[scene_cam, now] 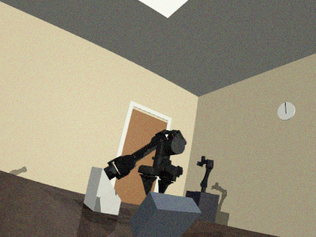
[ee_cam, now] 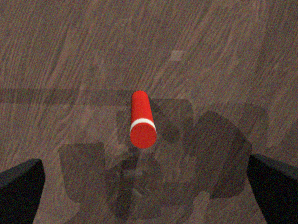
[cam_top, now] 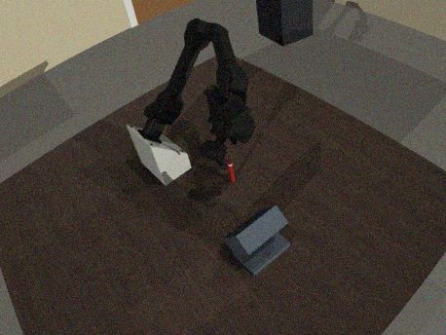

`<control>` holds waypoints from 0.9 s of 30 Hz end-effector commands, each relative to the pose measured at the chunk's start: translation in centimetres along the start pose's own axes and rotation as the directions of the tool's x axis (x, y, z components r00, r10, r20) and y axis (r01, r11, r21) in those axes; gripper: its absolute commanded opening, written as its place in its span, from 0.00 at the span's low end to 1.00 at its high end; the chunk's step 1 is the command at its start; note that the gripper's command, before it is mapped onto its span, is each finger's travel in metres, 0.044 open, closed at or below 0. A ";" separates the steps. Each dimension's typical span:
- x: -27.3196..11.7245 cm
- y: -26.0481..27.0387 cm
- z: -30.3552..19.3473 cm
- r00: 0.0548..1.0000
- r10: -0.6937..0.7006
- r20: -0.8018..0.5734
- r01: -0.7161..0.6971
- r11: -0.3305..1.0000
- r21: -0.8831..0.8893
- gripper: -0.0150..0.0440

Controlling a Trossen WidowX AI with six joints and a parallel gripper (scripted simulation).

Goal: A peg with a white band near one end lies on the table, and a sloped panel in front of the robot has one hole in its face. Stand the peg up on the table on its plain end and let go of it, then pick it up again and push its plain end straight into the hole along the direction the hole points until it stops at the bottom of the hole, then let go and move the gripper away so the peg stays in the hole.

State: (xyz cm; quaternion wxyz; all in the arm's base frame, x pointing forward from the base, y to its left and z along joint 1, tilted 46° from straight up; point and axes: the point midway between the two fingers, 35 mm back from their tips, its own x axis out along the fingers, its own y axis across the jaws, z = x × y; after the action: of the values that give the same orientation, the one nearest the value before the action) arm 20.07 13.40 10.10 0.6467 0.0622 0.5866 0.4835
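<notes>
The red peg (cam_top: 232, 173) (ee_cam: 142, 109) stands upright on the table, its white-banded end up; it is hidden in the exterior view. My gripper (scene_cam: 156, 191) (ee_cam: 147, 169) is open and empty, pointing down above the peg. In the wrist view the peg lies between the two wide-spread fingers sideways, with its top a little above the line between the fingertips. A blue-grey sloped panel (cam_top: 263, 230) (scene_cam: 176, 204) on a flat foot stands beyond the peg, nearer the top camera. Its visible side shows no hole; its other face is hidden.
A white wedge-shaped block (cam_top: 171, 163) (scene_cam: 107, 196) stands left of the peg, close under the lower part of the arm. The dark wooden table (cam_top: 122, 253) carries shadows of the arm. A dark box (cam_top: 284, 21) (scene_cam: 208, 207) stands behind, off the table.
</notes>
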 end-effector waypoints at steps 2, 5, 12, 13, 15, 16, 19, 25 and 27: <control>0.1 0.0 0.0 1.000 0.003 0.002 -0.003 0.993 -0.121 1.00; 0.1 0.0 0.0 1.000 0.003 0.002 -0.002 0.980 -0.197 1.00; 0.3 0.0 0.0 1.000 0.003 0.002 -0.002 0.930 -0.368 1.00; 0.3 0.0 0.0 1.000 0.003 0.002 -0.002 0.920 -0.392 1.00; 0.3 0.0 0.0 1.000 0.003 0.002 -0.002 0.899 -0.439 1.00; 0.3 0.0 0.0 1.000 0.003 0.002 -0.002 0.887 -0.461 1.00; 0.4 0.0 0.0 1.000 0.003 0.002 -0.001 0.849 -0.528 1.00; 0.5 0.0 0.0 1.000 0.003 0.002 -0.001 0.759 -0.652 1.00; 0.5 0.0 0.0 1.000 0.003 0.002 -0.001 0.724 -0.689 1.00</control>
State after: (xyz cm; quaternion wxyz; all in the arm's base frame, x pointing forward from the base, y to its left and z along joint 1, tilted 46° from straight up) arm 20.00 13.70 9.80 0.6297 -0.1602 0.3884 0.6535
